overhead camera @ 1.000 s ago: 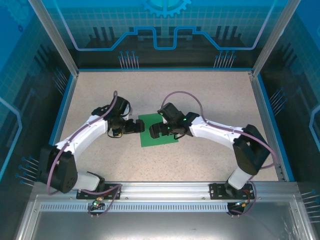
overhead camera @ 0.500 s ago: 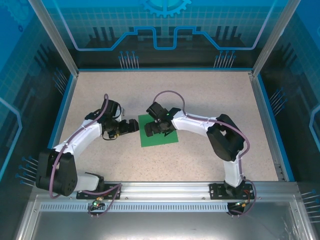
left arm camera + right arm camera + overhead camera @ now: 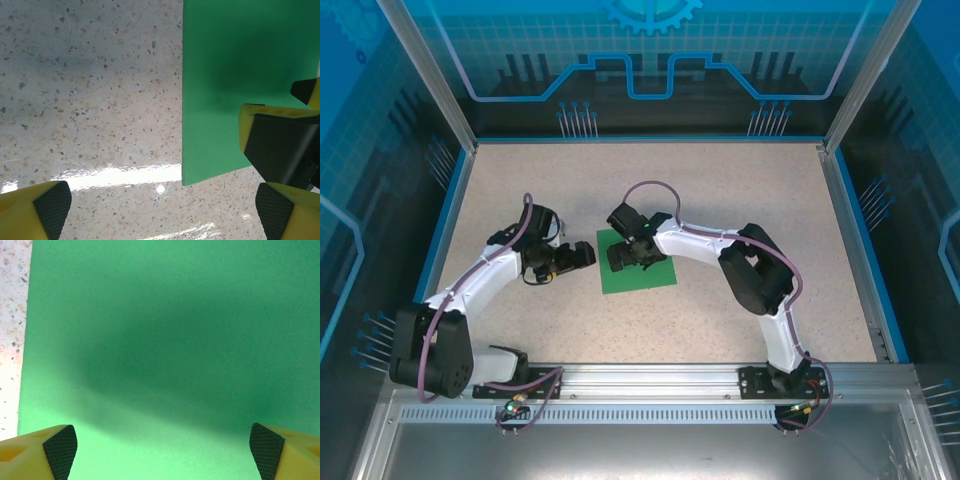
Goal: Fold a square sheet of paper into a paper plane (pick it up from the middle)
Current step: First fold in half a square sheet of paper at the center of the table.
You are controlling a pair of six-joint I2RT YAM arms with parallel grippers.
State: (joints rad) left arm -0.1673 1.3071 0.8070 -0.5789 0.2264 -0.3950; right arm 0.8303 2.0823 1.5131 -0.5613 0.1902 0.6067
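The square sheet of paper [image 3: 646, 275] is bright green and lies flat and unfolded on the speckled table, near the middle. My right gripper [image 3: 623, 256] hangs low over the sheet's left half, open, with its yellow fingers [image 3: 59, 446] spread wide above the green surface [image 3: 165, 340] and nothing between them. My left gripper [image 3: 588, 253] sits just off the sheet's left edge, also open, over bare table [image 3: 100, 100]. In the left wrist view the sheet's left edge and near corner [image 3: 225, 90] show, with the right gripper's finger [image 3: 282, 145] above them. The paper plane is out of view.
The speckled tabletop [image 3: 720, 190] is walled in by blue transparent panels and a metal frame [image 3: 845, 230]. The right arm's elbow [image 3: 755, 270] is folded close to the sheet's right side. An aluminium rail [image 3: 650, 380] runs along the near edge.
The right arm has folded up and lowered its gripper over the sheet. The left gripper has backed off to the left, off the paper's edge.
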